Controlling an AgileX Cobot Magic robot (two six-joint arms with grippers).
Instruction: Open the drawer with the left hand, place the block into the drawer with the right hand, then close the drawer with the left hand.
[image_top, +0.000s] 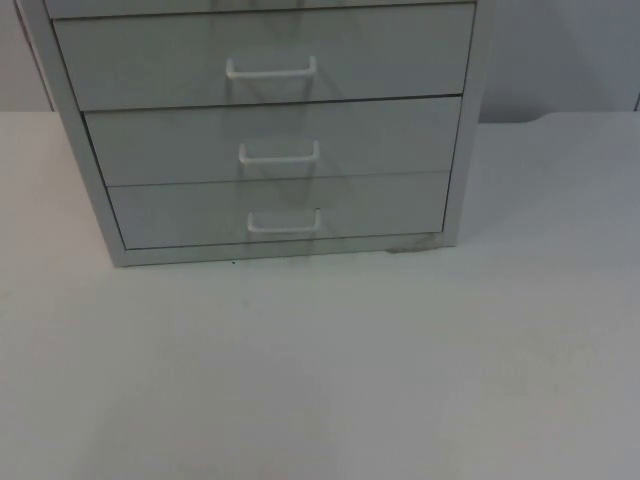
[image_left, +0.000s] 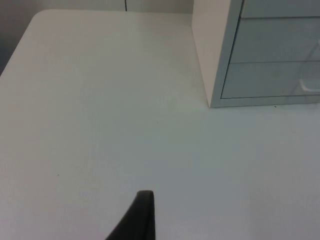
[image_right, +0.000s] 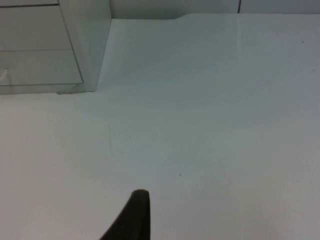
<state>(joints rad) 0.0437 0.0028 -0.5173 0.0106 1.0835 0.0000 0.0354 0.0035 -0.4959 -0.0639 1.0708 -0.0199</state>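
A grey drawer cabinet (image_top: 270, 130) stands at twelve o'clock on the white surface (image_top: 320, 370), all three drawers shut; I cannot tell either gripper's jaws.

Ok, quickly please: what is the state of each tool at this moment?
Left tool: above bare table, left of the drawer cabinet; state cannot be told.
Right tool: above table, right of cabinet; cannot be told.
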